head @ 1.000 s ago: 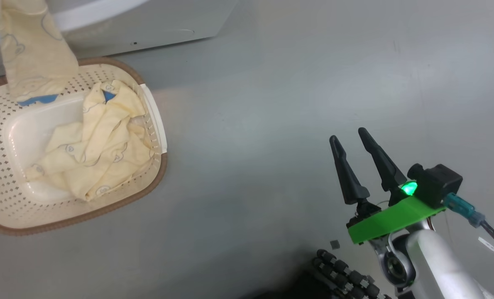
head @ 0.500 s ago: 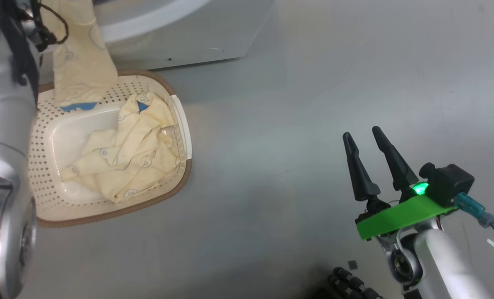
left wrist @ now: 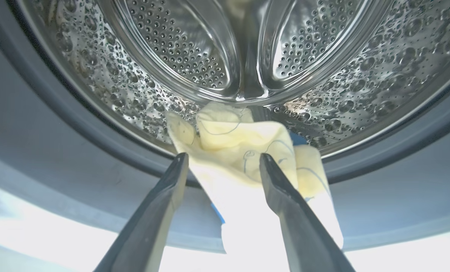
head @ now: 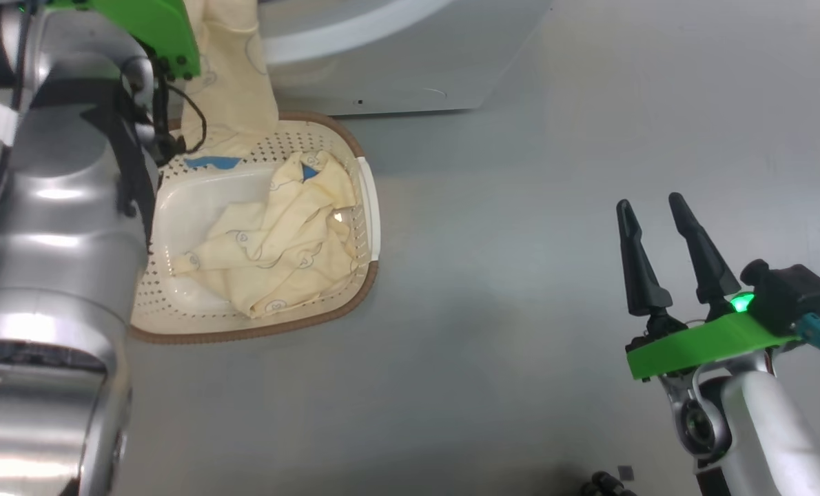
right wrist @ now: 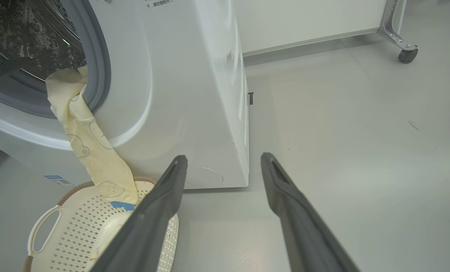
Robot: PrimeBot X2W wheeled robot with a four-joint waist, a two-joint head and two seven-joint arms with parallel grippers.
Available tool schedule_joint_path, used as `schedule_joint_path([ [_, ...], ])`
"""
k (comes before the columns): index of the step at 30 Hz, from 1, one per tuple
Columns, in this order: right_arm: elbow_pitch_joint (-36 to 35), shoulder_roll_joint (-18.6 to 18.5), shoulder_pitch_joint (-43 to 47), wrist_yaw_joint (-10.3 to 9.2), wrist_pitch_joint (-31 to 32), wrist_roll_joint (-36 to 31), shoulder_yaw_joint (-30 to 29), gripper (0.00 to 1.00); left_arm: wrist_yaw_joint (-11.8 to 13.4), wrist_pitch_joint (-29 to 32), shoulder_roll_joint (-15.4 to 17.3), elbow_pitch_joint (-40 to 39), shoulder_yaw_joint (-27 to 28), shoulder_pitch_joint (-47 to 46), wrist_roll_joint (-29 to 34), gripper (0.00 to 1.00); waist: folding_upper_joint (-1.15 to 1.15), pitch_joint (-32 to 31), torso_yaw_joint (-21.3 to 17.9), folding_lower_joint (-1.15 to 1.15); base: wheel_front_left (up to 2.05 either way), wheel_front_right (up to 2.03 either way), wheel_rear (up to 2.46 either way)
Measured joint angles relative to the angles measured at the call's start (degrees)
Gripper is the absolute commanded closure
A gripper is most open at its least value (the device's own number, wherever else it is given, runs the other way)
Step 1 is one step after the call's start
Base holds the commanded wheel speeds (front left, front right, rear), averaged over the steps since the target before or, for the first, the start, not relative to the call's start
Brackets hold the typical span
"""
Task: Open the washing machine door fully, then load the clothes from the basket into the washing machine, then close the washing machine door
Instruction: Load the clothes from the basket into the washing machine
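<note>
garment (right wrist: 85, 139) hangs from the washing machine (right wrist: 194, 94) drum lip into the basket (head: 369, 207) at 12 o'clock because the left gripper (left wrist: 223, 155), spread astride it, grips nothing; right gripper (head: 649, 200) idles spread at 3 o'clock, second garment (head: 272, 255) awaiting pickup.

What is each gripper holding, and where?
Nothing. Left gripper: fingers open either side of the cream garment draped over the gasket, not pinching it. Right gripper: open, empty.
</note>
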Motion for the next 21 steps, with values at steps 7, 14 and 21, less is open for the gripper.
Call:
schedule_joint_path([
  [7,-0.3,0.0,0.3,0.00,0.0,-1.9,-2.0,0.00,-2.2,-0.4,-0.4,-10.4,-2.4,13.1,-4.0,0.00,0.00,-1.4,3.4,0.00,0.00,0.00,0.00],
  [14,-0.6,-0.1,2.2,0.00,0.0,-2.9,-2.7,0.00,-0.6,-0.8,-0.4,-27.1,-6.7,28.5,-5.8,0.00,0.00,-4.2,5.6,0.00,0.00,0.00,0.00],
  [21,-0.9,-0.4,3.8,0.00,0.0,-3.3,-3.6,0.00,-0.3,-0.8,0.0,-36.6,-6.9,42.2,-5.8,0.00,0.00,-6.2,6.8,0.00,0.00,0.00,0.00],
])
